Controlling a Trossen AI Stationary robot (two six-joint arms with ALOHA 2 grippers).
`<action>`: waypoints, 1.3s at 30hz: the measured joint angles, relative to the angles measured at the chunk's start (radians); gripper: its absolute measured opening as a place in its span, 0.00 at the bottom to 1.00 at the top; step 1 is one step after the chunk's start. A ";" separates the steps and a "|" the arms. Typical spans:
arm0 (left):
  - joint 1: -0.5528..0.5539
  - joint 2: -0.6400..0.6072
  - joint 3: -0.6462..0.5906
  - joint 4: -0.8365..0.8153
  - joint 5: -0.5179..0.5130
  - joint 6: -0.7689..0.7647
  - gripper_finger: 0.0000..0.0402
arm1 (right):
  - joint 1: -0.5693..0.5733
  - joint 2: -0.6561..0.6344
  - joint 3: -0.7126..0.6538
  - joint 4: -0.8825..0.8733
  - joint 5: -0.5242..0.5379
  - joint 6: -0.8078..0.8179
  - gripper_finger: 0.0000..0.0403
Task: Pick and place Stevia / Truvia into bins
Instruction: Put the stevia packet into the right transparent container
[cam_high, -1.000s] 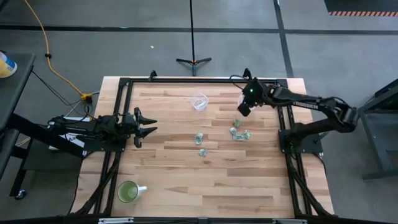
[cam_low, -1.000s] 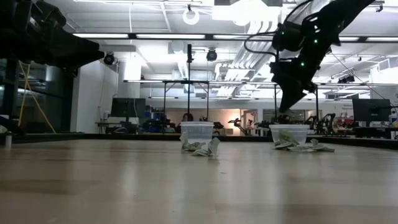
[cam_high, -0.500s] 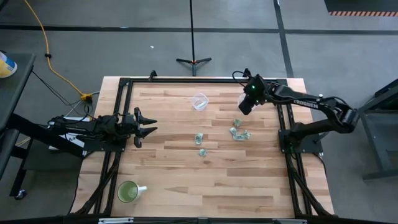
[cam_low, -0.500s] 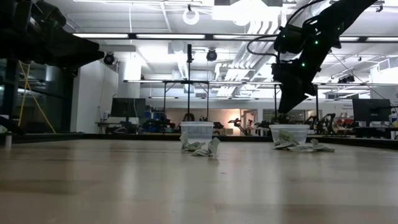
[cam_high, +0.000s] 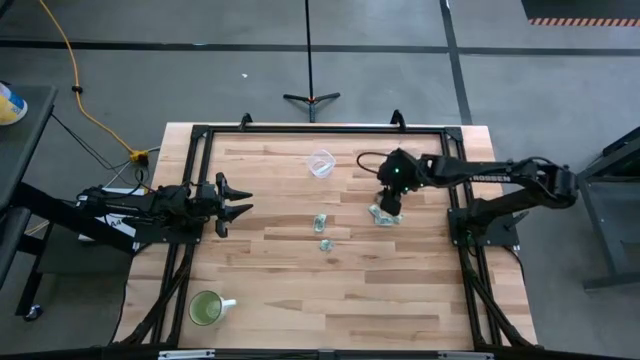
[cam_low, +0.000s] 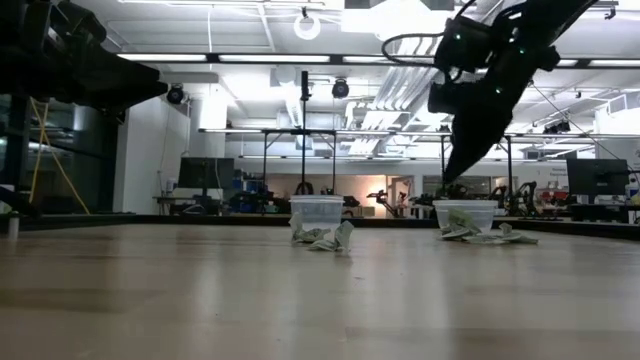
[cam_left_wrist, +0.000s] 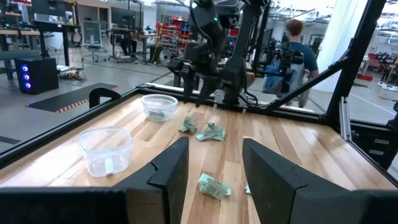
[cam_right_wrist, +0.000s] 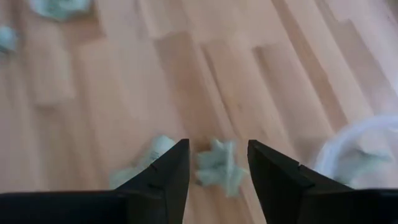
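Pale-green sachets (cam_right_wrist: 219, 167) lay on the desk (cam_high: 300, 290) just beyond the right claw (cam_right_wrist: 217, 163), fingers apart and poised above, beside a clear cup (cam_right_wrist: 360, 152); dropping squarely over one packet looked wisest, while the left claw (cam_high: 236, 204) waited open at the desk's edge.

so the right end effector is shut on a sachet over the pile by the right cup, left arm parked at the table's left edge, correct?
Not quite. The right end effector is open and empty, as the right wrist view shows: its fingers stand apart above the loose sachets, beside the cup. The rest holds: the left end effector waits at the table's left edge.
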 joint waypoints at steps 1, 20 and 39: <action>0.000 0.000 0.000 0.000 0.000 0.000 0.46 | 0.008 0.000 -0.006 -0.002 0.019 0.001 0.39; 0.000 0.000 0.000 0.000 0.000 0.000 0.46 | 0.019 0.000 -0.182 0.193 0.102 -0.002 0.50; 0.000 0.000 0.000 0.000 0.000 0.000 0.46 | 0.019 0.000 -0.187 0.200 0.094 -0.005 0.30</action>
